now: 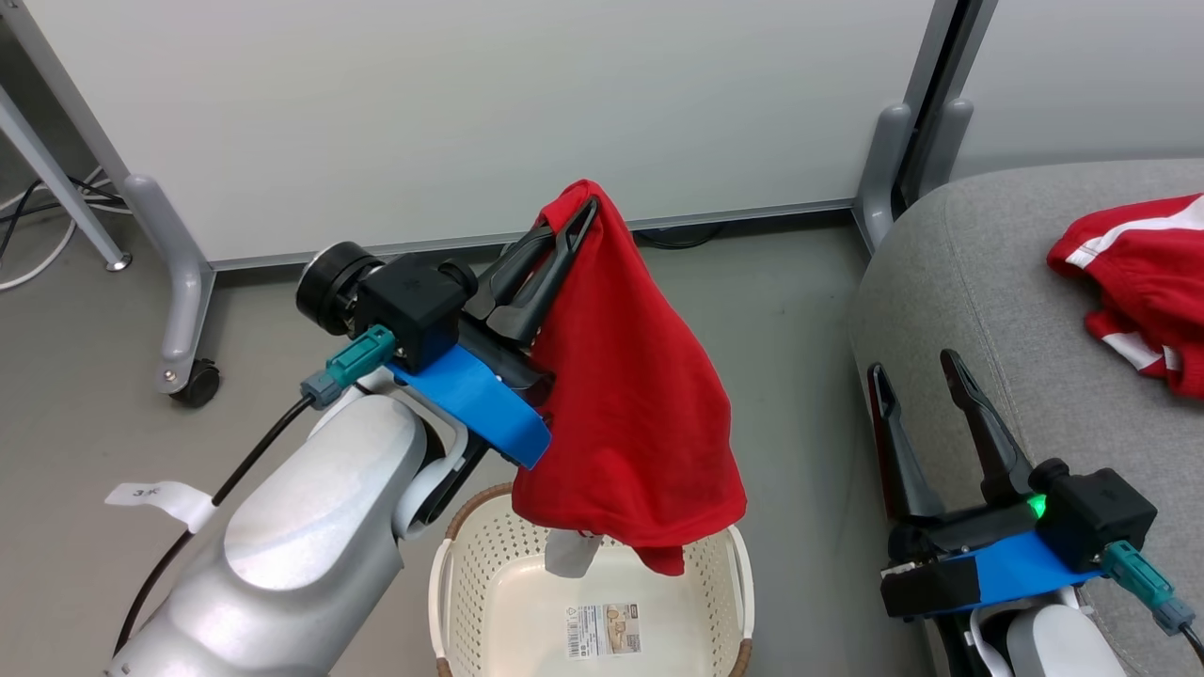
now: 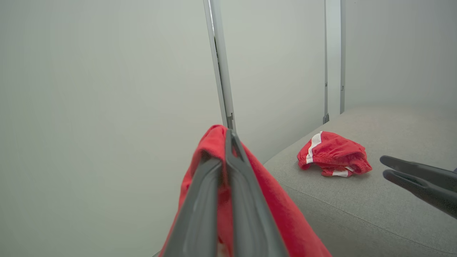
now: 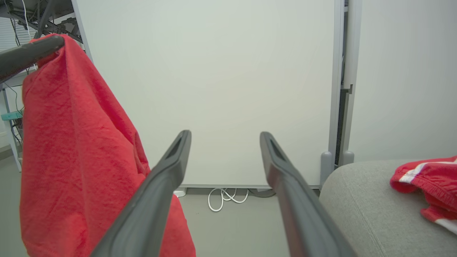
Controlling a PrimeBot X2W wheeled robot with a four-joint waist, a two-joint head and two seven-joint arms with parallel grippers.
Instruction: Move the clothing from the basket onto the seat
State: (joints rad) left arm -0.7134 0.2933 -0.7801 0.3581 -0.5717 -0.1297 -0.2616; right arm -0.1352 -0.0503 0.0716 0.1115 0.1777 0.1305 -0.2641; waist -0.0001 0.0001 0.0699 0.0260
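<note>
Left gripper: fingers pinched together on the top fold of the held red garment, raised over the basket. The cloth hangs straight down from the tips, long axis vertical. Its lower hem sits over the basket's mouth; can't tell if it clears the rim. A pale bit dangles below the hem, probably trim.

Right gripper: fingers spread wide, nothing in them, at the left edge of the seat.

Key relation: the seat lies to my right of the loaded claw, well apart from it, across bare floor. The right arm is nearer the seat, but the left has the load, so I judge the carry goes rightward and needs enough height for the hanging cloth to pass the seat edge.

The other red garment, with white stripes, lies bunched on the seat. The basket looks empty otherwise.

Writing: sticker on the basket floor, with a barcode and a small picture, text too small to read. White tag on the left arm's cable has a short mark, not legible for sure. No brands seen.
</note>
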